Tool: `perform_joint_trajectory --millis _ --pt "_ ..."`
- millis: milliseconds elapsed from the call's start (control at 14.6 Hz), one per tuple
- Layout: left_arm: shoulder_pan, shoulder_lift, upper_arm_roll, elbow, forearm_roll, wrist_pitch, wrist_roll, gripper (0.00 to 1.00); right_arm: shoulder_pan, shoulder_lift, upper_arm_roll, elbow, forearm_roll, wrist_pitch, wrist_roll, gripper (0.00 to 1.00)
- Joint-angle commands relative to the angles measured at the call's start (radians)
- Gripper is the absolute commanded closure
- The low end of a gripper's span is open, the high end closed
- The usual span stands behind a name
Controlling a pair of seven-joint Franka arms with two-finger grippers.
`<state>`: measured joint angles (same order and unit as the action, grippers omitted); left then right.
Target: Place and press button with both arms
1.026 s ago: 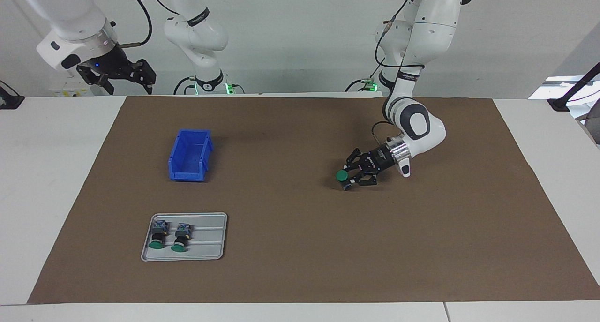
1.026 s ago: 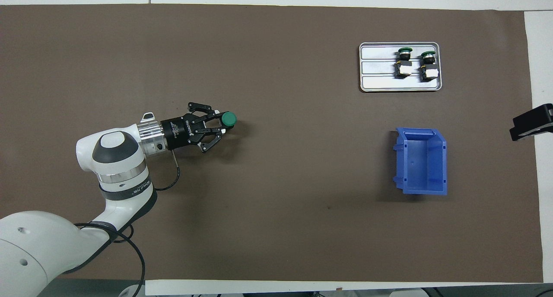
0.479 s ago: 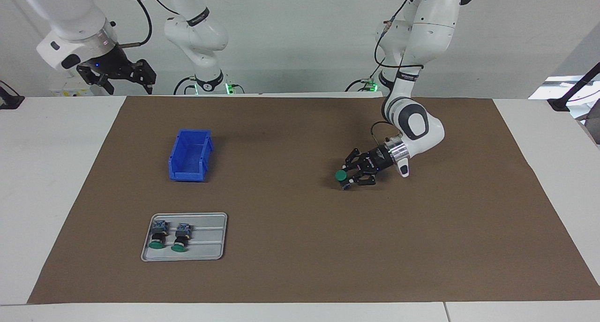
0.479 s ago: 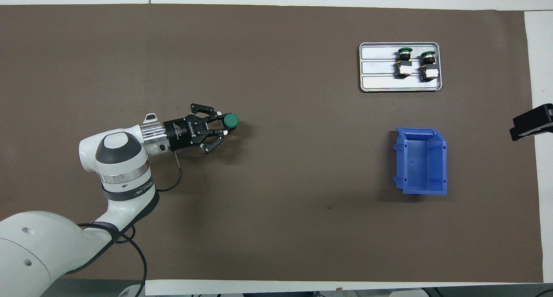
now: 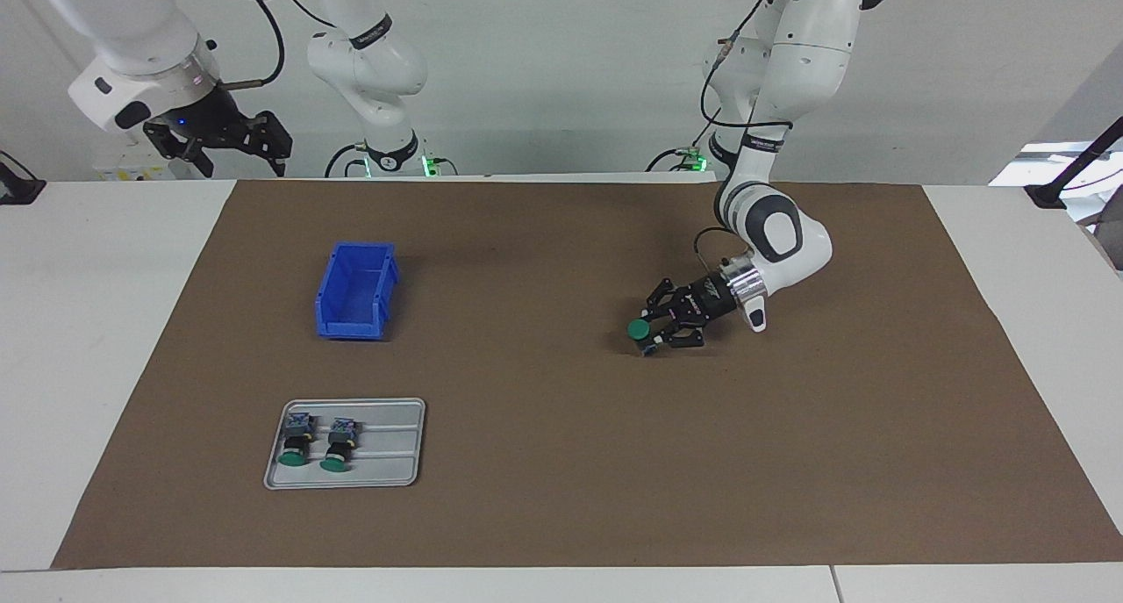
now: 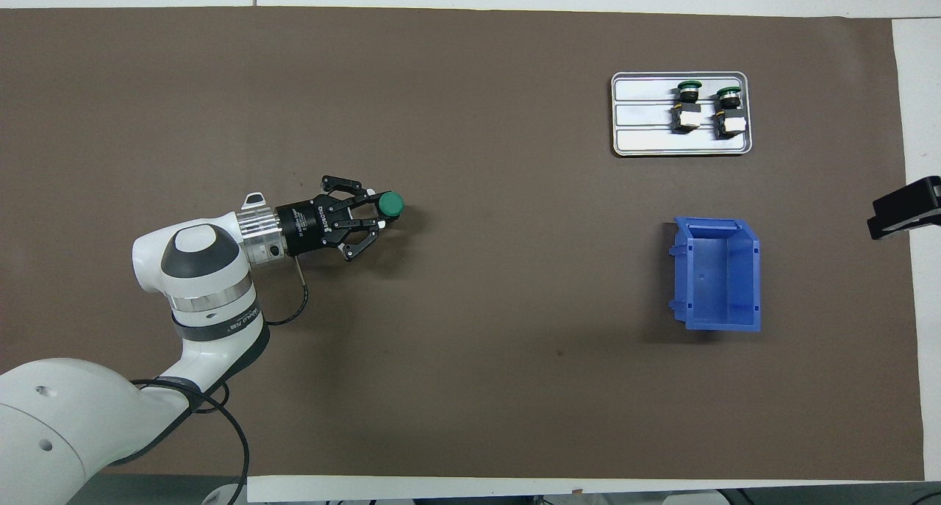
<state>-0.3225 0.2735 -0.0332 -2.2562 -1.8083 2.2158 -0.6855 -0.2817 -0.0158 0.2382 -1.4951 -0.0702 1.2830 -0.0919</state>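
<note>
My left gripper (image 5: 651, 335) is low over the middle of the brown mat, toward the left arm's end, and is shut on a button (image 5: 640, 329). The button's green cap faces up, and its base is at or just above the mat. In the overhead view the same gripper (image 6: 375, 211) and green cap (image 6: 390, 204) show. Two like buttons (image 5: 294, 441) (image 5: 338, 445) lie on a grey tray (image 5: 386, 463). My right gripper (image 5: 219, 142) waits raised and open above the table's edge at the right arm's end, near the robots.
A blue bin (image 5: 355, 289) stands empty on the mat, nearer to the robots than the tray. In the overhead view the bin (image 6: 717, 273) and the tray (image 6: 639, 115) sit toward the right arm's end. A brown mat (image 5: 561, 463) covers the table.
My left gripper with the button has shifted only a hair. The right arm has not moved.
</note>
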Motion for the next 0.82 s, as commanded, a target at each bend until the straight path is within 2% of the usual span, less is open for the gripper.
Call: perform_joint_trajectory --millis 0,68,137,205,274,616,753 --pt "-0.001 -0.007 0.004 -0.014 -0.025 0.015 0.021 0.65 -0.013 -0.026 0.004 -0.031 0.015 0.010 -0.023 0.01" --pt "0.000 -0.007 0.006 -0.014 -0.025 0.019 0.020 0.51 -0.013 -0.026 0.004 -0.031 0.015 0.010 -0.023 0.01" --pt "0.006 -0.007 0.006 -0.014 -0.025 0.022 0.018 0.46 -0.013 -0.026 0.004 -0.031 0.013 0.010 -0.023 0.01" --pt "0.011 -0.010 0.006 -0.014 -0.025 0.028 0.012 0.30 -0.013 -0.026 0.004 -0.031 0.015 0.010 -0.023 0.01" --pt "0.010 -0.016 0.004 -0.016 -0.025 0.050 0.006 0.01 -0.013 -0.026 0.004 -0.031 0.015 0.010 -0.023 0.01" --pt "0.013 -0.031 0.006 -0.017 -0.022 0.056 0.003 0.00 -0.013 -0.026 0.004 -0.031 0.013 0.010 -0.023 0.01" --pt "0.005 -0.083 0.007 -0.029 -0.020 0.079 -0.011 0.00 -0.013 -0.026 0.004 -0.031 0.015 0.010 -0.023 0.01"
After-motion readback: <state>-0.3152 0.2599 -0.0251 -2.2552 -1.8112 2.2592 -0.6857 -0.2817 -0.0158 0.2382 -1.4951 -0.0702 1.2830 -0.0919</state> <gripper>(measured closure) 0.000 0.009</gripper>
